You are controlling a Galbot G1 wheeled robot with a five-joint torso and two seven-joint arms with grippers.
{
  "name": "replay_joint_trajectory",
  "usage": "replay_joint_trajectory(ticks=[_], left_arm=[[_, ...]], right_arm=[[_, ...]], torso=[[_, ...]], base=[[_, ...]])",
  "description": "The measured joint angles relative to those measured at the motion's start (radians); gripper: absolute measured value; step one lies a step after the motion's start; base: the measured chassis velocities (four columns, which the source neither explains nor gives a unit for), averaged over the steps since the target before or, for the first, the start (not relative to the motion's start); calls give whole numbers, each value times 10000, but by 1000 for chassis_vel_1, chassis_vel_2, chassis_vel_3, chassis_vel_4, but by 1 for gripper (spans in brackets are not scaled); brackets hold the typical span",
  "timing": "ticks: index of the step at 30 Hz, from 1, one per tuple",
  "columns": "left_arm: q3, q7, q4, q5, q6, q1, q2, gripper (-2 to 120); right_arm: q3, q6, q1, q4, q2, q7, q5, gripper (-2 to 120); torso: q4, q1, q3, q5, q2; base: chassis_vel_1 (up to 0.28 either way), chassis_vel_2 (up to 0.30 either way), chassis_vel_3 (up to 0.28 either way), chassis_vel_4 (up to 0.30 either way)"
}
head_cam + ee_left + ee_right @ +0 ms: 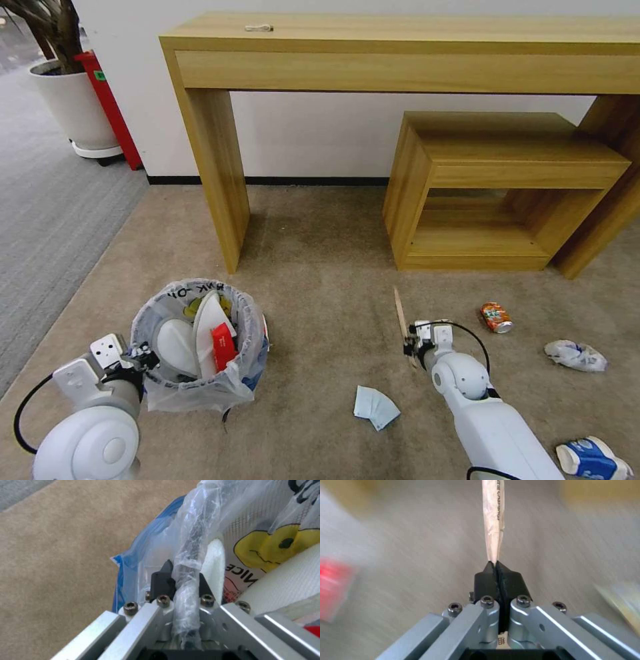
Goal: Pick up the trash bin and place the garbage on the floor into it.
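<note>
- My right gripper [496, 566] is closed on the chopstick [492, 517], pinching its near end — the paper-sleeved stick runs straight out from the fingertips along the gripper's own axis.
- In the head view my right gripper [412, 347] is low over the floor [320, 267], and the chopstick [401, 311] points away from me toward the wooden furniture.
- My left gripper [181, 580] is clamped on the bagged rim of the trash bin [200, 530], a fold of liner between the fingertips.
- The relation that matters: the trash bin [200, 333] lies to the left of my right gripper, well apart, so I judge the stick has to travel leftward across the carpet to reach the opening; the left arm holds the bin, the right holds the stick.
- The bin holds white slippers [200, 333] and a red wrapper [223, 345].
- Garbage left on the floor: pale blue tissue [376, 407], crushed can [497, 317], crumpled paper [576, 355], blue-white paper cup [593, 460].
- Writing: black letters at the bin's rim, partly legible — "NICE" shows under a yellow face in the left wrist view; print on the chopstick sleeve is too blurred to read.
</note>
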Motion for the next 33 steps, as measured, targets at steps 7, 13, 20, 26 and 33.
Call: replay_joint_trajectory(ticks=[7,13,20,26,33], left_arm=[[508,-23,-147,170,7,146,-141,1],[1003,-144,-284,200,30,271,-293,1],[1147,-161,-274,242,32,265,-335,1],[1115,-159,-118,242,38,180,-325,1],[1099,-146,-1,228,43,99,-310,1]], right_arm=[[-479,3535,-66,1403,74,-3753,1849,0],[-2076,4522,436,2296,418,-5259,3630,0],[-3310,4817,750,1667,702,-5654,3704,0],[-3970,4922,836,1215,808,-6102,3497,0],[-4074,4982,684,1017,678,-6657,2980,0]], torso=[[0,0,0,-2,0],[1,-1,-1,-2,1],[1,0,0,-2,0],[2,-1,0,-1,0],[1,0,0,-1,0]], base=[[0,0,0,0],[0,0,0,0],[0,0,0,0],[0,0,0,0],[0,0,0,0]])
